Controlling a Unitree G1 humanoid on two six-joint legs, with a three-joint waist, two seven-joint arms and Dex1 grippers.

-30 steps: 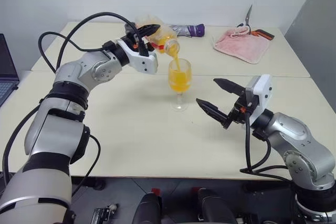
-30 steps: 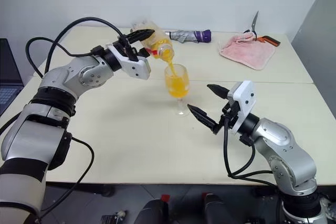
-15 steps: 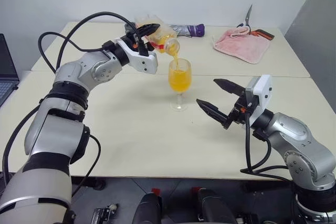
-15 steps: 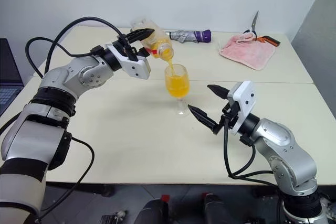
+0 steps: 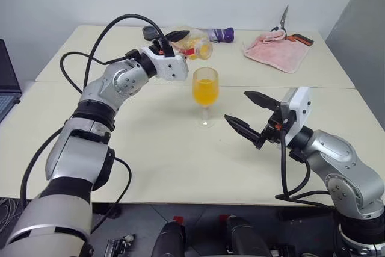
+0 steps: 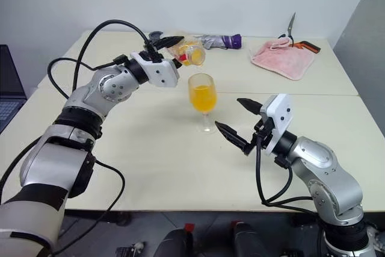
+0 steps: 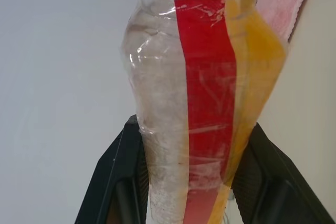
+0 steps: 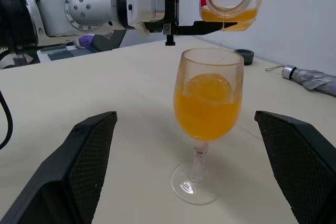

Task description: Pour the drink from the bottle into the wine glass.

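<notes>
Above the wine glass (image 5: 205,95), the bottle (image 5: 194,45) has rolled back towards level and the stream has stopped, so pouring looks finished with the glass over half full of drink (image 8: 207,106). Left pincer (image 5: 170,38) stays clamped on the bottle, far-left of the rim; right pincer (image 5: 248,112) waits wide open, empty, near the glass on the worktop (image 5: 150,148).

Wine glass (image 5: 205,95): clear, bowl about half full of orange-yellow drink (image 5: 205,91).
Bottle (image 5: 194,45): clear plastic, red label strip, orange-yellow pool inside.
Left gripper (image 5: 174,34): black fingers, white housing.
Right gripper (image 5: 248,111): black fingers, white housing.
Table (image 5: 150,148): pale cream.
Cloth (image 5: 277,51) at 2 o'clock from glass: pink.
Umbrella (image 5: 218,34) at 12 o'clock: grey, purple end.
Scissors (image 5: 287,30): black-orange handles.
</notes>
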